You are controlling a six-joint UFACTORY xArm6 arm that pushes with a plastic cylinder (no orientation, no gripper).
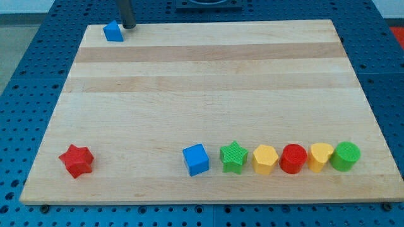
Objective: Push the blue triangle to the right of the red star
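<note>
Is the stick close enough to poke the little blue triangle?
Probably yes. My tip sits right beside the blue triangle, on its right at the view's top, with nothing between them. But the red star is far off, near the view's bottom left.

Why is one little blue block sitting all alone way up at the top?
The blue triangle sits alone at the board's top-left corner, far from the red star at the bottom left and the row of six blocks along the bottom. My tip is just to its right. Nothing looks tipped or broken.
</note>
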